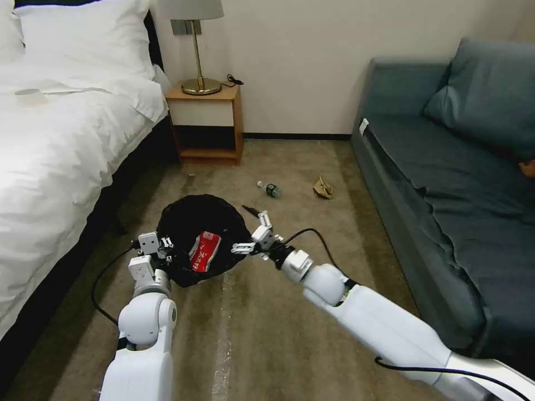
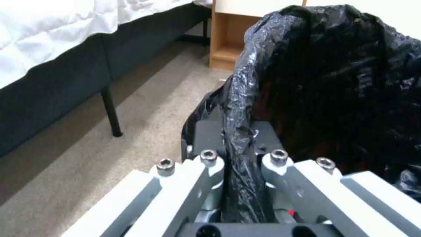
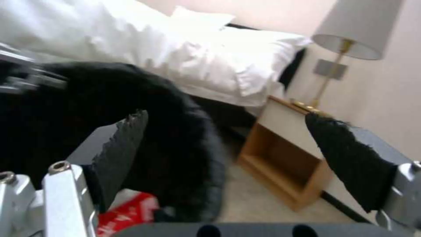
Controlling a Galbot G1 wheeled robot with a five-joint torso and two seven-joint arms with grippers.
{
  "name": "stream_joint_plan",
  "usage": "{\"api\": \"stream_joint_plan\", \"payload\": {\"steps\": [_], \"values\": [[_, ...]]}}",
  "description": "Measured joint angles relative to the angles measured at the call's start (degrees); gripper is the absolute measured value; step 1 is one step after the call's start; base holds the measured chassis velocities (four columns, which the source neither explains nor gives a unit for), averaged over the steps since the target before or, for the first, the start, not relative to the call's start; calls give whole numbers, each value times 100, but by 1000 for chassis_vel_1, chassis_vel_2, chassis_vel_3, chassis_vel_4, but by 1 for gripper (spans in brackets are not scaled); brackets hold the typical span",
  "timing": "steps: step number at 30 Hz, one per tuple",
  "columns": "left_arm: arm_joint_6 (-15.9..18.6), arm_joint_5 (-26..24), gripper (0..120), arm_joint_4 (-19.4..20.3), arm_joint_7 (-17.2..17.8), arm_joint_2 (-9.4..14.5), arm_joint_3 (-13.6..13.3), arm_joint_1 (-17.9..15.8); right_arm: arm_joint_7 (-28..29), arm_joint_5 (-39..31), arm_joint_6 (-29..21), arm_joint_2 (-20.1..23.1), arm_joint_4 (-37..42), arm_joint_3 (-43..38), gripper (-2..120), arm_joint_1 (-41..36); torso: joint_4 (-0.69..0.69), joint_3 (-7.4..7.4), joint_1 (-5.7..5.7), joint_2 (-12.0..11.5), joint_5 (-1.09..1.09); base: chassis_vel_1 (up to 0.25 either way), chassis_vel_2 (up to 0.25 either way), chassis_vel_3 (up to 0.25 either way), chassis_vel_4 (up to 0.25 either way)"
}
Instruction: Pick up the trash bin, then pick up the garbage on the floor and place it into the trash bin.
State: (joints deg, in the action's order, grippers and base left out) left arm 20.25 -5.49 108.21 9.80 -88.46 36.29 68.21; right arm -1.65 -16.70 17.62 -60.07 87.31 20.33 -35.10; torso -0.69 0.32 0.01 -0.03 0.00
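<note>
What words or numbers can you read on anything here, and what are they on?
None can be read for sure.
Red-and-white wrapper inside the trash bin: white characters down its red part, too blurred to read.
Small bottle on the carpet: green label, print too small to read.
Brown paper on the carpet: no print visible.

The red-and-white wrapper (image 1: 204,251), lying inside the black-lined trash bin (image 1: 184,214) at the lower middle of the head view, is showing some white characters on its red face, but they are too small to read. The bottle (image 1: 269,189) is wearing a green label, also unreadable.
</note>
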Motion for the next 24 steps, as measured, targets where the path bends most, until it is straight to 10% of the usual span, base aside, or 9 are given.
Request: {"api": "stream_joint_plan", "payload": {"steps": [24], "values": [[-105,-19,5,-212,-79,26,14,-183,-389,165,88,619,-965,-1117,92,-657,0,0,0,0,-1,0,0,0,0]]}}
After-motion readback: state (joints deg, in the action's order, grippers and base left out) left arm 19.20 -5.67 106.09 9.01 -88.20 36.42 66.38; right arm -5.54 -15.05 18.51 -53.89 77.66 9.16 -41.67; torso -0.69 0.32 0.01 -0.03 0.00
